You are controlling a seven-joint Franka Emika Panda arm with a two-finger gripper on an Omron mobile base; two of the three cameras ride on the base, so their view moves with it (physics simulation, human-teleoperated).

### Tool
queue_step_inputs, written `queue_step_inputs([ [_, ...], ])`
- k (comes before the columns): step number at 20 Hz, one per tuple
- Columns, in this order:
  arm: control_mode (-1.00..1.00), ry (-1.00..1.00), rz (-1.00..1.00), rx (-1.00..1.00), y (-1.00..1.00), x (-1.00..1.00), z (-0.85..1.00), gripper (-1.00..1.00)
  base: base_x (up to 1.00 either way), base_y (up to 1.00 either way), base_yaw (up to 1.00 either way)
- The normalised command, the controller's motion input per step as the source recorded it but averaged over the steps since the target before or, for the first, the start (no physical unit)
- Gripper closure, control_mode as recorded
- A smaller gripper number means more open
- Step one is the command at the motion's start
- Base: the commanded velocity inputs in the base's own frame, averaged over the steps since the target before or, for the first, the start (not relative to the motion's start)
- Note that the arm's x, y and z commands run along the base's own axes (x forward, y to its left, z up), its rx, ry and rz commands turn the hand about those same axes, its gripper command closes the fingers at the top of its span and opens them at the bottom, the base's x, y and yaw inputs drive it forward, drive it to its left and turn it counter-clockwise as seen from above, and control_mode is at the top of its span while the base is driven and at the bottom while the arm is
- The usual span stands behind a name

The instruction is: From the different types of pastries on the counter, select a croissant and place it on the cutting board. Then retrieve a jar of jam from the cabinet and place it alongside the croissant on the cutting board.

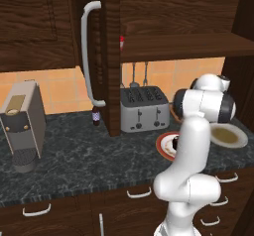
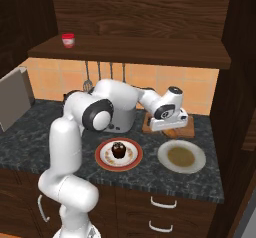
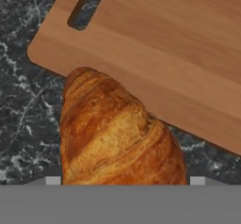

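We are looking down from the hand camera at the croissant (image 3: 115, 133), which is sitting large between the 2 sides of the tool (image 3: 122, 180). Its lower end is being cut off by the bottom of that view, and its tip is reaching the edge of the board (image 3: 155, 44). The board's slot handle is showing near one corner, and its far side is running out of the picture. The fingertips are barely showing beside the pastry, so we cannot tell whether the tool is gripping the croissant or merely standing around it.

In the right base view the tool (image 2: 170, 127) is hanging low over the board (image 2: 186, 130), hiding most of it; the croissant there is only partly showing. A cupcake (image 2: 118, 150) is sitting on a red-rimmed plate (image 2: 106, 163) on the tabletop (image 2: 30, 142), and a cream plate (image 2: 199, 158) is lying just beside it. The toaster (image 2: 125, 124) is mostly hidden behind the arm.

The jam jar (image 2: 68, 40) is standing on the cabinet's shelf (image 2: 150, 52). In the left base view the open cabinet door (image 1: 110, 56) is covering nearly all of the jar (image 1: 122, 42), and the arm is blocking the cupcake plate (image 1: 162, 144). A small dark bottle (image 1: 96, 116) is standing by the door's lower edge, with a coffee machine (image 1: 22, 123) further left.
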Motion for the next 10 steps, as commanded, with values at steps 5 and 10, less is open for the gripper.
queue_step_inputs([
  [5,-1.00,0.00,0.05,0.08,0.07,0.73,0.00,1.00,0.00,0.00,0.00],
  [10,-1.00,0.01,0.04,0.01,0.21,0.67,-0.01,1.00,0.00,0.00,0.00],
])
